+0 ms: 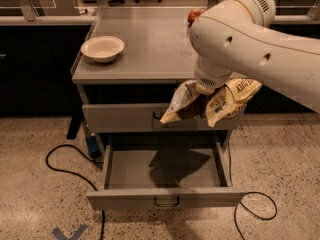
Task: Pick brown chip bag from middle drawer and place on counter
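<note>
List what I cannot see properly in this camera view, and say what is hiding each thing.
1. The gripper holds the brown chip bag above the open middle drawer, but the arm's wrist and the bag's folds cover most of it.
2. The red object at the far edge of the counter is mostly behind the arm.
3. The right side of the counter is hidden by the arm.
4. The print on the bag is crumpled and not fully readable.

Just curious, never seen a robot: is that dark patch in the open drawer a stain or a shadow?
Camera view: a shadow, cast by the brown chip bag held in the gripper above the middle drawer; the counter shows soft overhead glare.
</note>
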You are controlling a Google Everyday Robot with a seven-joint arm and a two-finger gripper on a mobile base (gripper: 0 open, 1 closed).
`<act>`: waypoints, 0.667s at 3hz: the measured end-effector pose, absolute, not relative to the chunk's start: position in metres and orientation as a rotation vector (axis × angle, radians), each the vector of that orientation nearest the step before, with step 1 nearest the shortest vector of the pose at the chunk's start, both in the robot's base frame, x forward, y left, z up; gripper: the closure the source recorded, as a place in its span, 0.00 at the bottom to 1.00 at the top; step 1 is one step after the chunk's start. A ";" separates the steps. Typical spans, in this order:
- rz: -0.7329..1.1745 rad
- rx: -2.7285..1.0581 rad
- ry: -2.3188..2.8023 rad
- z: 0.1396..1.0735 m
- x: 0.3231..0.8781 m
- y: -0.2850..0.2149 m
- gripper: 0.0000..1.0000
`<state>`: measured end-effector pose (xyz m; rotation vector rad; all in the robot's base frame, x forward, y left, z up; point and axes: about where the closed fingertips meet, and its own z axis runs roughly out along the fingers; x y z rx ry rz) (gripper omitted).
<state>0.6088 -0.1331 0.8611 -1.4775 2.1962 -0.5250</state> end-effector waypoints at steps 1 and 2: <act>-0.525 -1.477 2.196 0.861 0.609 -0.133 1.00; -0.535 -1.530 2.153 0.866 0.627 -0.124 1.00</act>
